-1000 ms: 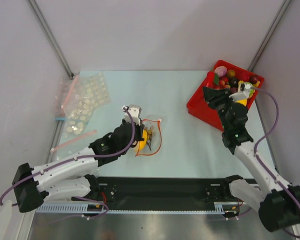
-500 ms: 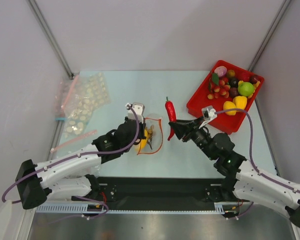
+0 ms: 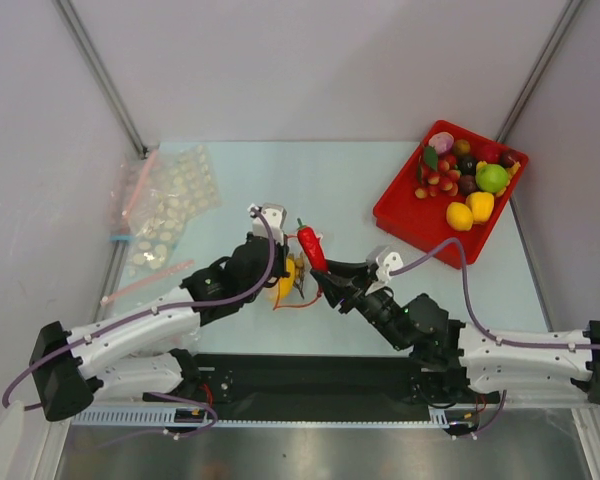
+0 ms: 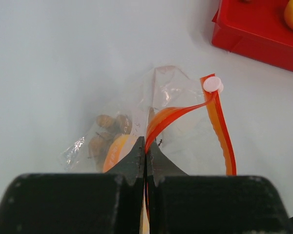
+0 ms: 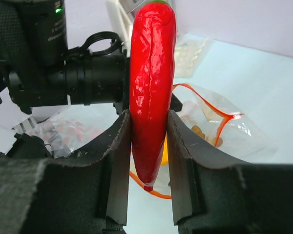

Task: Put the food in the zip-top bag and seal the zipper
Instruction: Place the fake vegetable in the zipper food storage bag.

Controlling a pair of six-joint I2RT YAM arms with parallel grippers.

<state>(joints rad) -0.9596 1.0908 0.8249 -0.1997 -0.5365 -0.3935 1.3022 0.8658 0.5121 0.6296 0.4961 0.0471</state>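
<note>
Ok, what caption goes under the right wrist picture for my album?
The right gripper pinches a red chili in its jaws, zip-top bag just behind.

No text, label, brand, number or sign can be read in any view. The small clear plastic bag with a red-orange closure strip (image 4: 171, 87) carries a few faint grey marks near its middle in the left wrist view, too small and blurred to tell whether they are letters. The clear plastic bags printed with white dots (image 3: 175, 200) on the counter show only that dot pattern.
</note>
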